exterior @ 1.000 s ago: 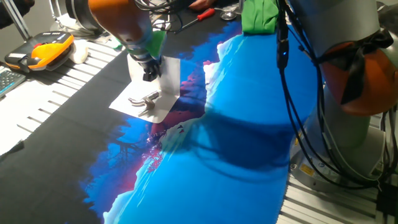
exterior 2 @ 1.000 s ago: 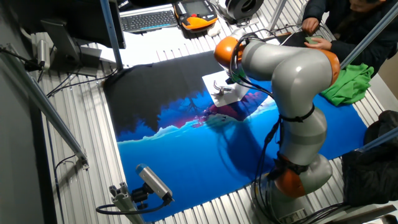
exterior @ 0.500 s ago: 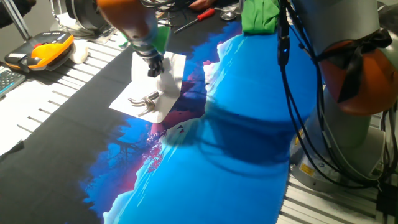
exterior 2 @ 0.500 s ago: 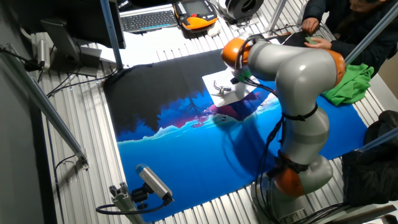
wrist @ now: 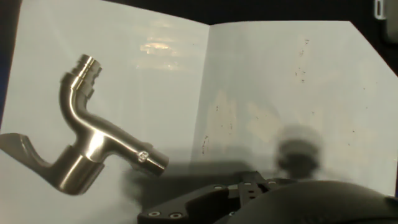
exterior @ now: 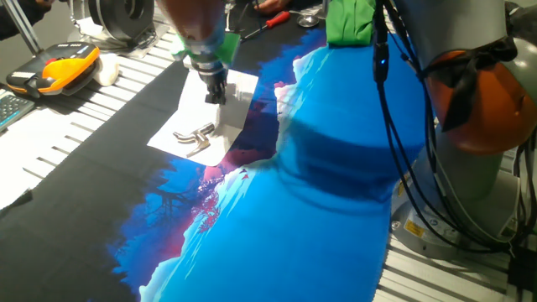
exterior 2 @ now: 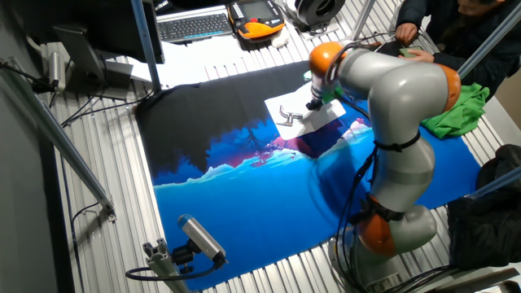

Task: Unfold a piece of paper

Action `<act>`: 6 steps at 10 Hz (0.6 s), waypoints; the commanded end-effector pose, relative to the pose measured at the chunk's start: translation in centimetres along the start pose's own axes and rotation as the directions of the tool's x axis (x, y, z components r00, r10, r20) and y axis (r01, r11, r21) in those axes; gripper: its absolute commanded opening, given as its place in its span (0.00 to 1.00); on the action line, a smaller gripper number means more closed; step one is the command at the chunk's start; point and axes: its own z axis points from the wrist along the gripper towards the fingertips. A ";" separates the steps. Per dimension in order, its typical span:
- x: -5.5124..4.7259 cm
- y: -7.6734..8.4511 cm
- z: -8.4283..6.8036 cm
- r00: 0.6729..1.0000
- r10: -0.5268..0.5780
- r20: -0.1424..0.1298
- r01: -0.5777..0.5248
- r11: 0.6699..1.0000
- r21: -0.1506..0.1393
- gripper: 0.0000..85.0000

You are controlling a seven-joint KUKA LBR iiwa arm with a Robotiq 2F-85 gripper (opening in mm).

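The piece of paper (exterior: 220, 117) is a white creased sheet lying on the dark end of the printed mat (exterior: 336, 210). A silvery tap-shaped piece (exterior: 195, 136) rests on its near half. The far half (exterior: 239, 91) lies nearly open beyond the crease. My gripper (exterior: 216, 91) hangs over that far half with its fingers together, and I see nothing held in them. In the other fixed view the gripper (exterior 2: 313, 104) is just right of the silvery piece (exterior 2: 287, 115). The hand view shows the paper (wrist: 280, 87) spread open, the crease down its middle, the silvery piece (wrist: 87, 143) on the left half, and the gripper's shadow on the right half.
A green cloth (exterior: 348, 21) and a red screwdriver (exterior: 268, 23) lie beyond the mat. An orange-black pendant (exterior: 54, 67) sits at the far left. A person (exterior 2: 440, 24) sits at the table's far corner. A camera on a stand (exterior 2: 199, 236) is near the mat's edge.
The gripper moved away from the silvery piece across the crease, and the paper's far half went from standing upright to lying nearly flat.
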 end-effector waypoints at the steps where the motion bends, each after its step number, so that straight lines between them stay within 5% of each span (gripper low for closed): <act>1: 0.1 -0.1 0.0 1.000 0.006 -0.005 -0.007 0.998 -0.066 0.00; 6: 1.2 -0.8 0.2 0.997 0.052 -0.062 -0.063 0.980 -0.188 0.00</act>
